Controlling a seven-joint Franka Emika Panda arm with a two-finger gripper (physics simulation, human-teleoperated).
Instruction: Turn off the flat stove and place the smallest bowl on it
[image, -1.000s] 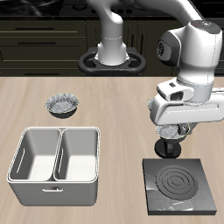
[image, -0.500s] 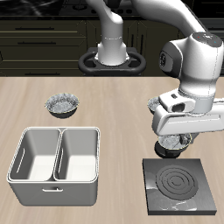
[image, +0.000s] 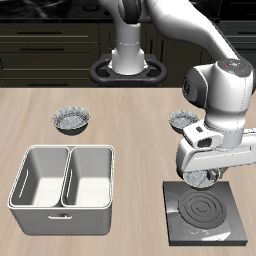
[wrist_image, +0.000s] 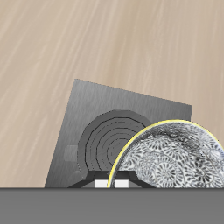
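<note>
Since a second ago, your gripper (image: 205, 176) has carried the smallest bowl (image: 196, 182), a crinkle-rimmed grey metallic dish, from farther back on the counter (image: 130, 130) toward its front edge. The bowl now hangs over the far edge of the flat stove (image: 208, 214), a dark-grey square plate with concentric ring coils. That shift has uncovered a wider crinkled grey bowl (image: 183, 120), which sits on the wood behind the arm, well clear of the stove.

The jaws are clamped on the smallest bowl, which sits tucked under the white hand. From the front you cannot tell whether it touches the stove plate or hangs just above it.

In the wrist view the smallest bowl (wrist_image: 175, 159) fills the close foreground. Its patterned grey surface is edged by a thin yellowish rim, and it overlaps one corner of the flat stove (wrist_image: 96, 109). The ring coils look dark in both views, with no red showing.

Another crinkled grey bowl (image: 73, 120) rests far across the counter, behind the white double-basin tray (image: 62, 200). The tray stands near the front edge, well apart from the stove. At the back of the counter the robot's round black base ring (image: 128, 72) sits against the dark cabinets.
</note>
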